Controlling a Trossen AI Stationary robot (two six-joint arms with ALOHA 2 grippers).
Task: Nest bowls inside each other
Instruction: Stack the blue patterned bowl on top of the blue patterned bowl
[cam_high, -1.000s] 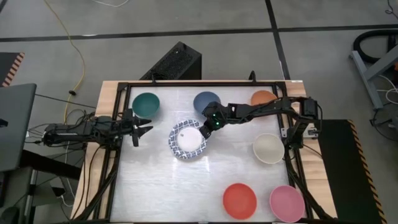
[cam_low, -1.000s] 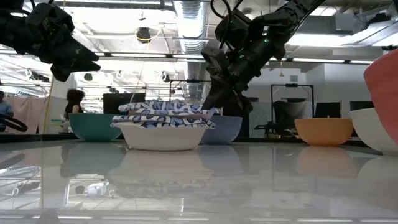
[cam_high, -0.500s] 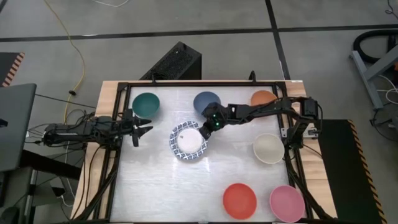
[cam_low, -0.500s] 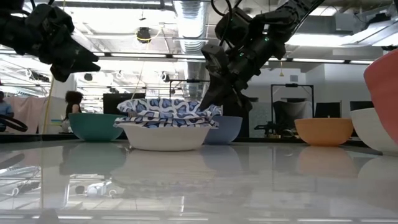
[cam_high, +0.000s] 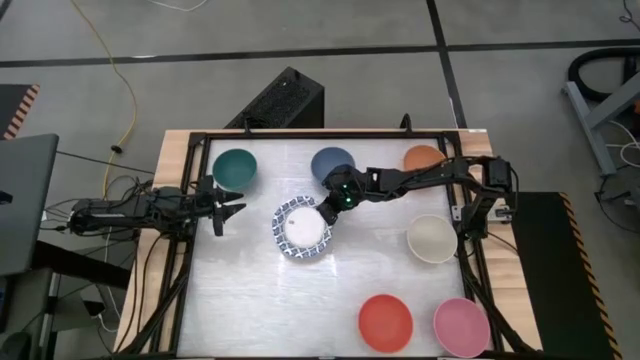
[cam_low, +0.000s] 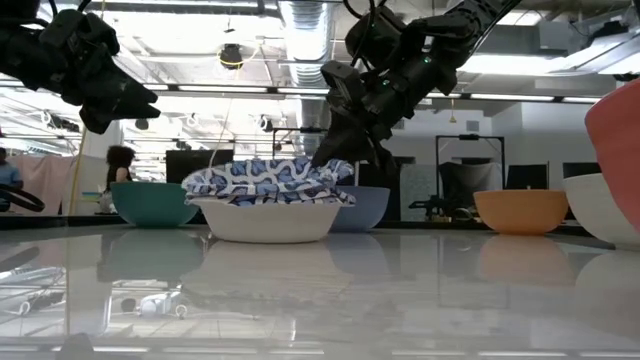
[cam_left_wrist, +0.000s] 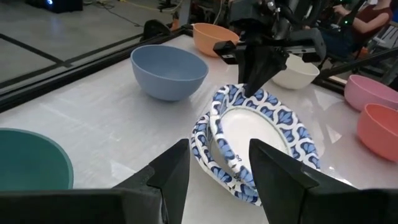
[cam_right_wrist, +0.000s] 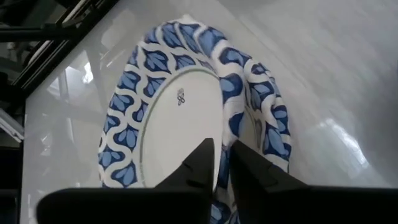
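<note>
A stack of white bowls with blue patterned rims (cam_high: 300, 229) stands mid-table, its top bowl (cam_right_wrist: 177, 118) sitting a little askew in the one below. My right gripper (cam_high: 325, 207) is at the stack's far right side. It is slightly open, with its fingertips on either side of the top bowl's rim. My left gripper (cam_high: 238, 210) waits open at the table's left edge, above the surface, with nothing between its fingers. Single green (cam_high: 235, 168), blue (cam_high: 332, 163), orange (cam_high: 422, 157), cream (cam_high: 432, 238), red (cam_high: 385, 322) and pink (cam_high: 461, 326) bowls stand apart on their bases. My right gripper has one finger inside and one outside the top bowl's rim (cam_right_wrist: 235, 129), on the bowl's far right side. The fingers slant down from the table's far right. A narrow gap shows between them, and I cannot tell whether they touch the rim. The bowl rests in the stack.
A black frame (cam_high: 190, 290) runs round the tabletop. Bare white surface (cam_high: 260, 300) lies near and to the left of the stack. The blue bowl stands just behind my right gripper. A person (cam_low: 120, 165) shows in the room far behind the table.
The top patterned bowl, off-centre over the stack a second ago, has shifted to sit more squarely in the bowl below, still slightly askew. My right gripper has stayed at the bowl's far right rim.
</note>
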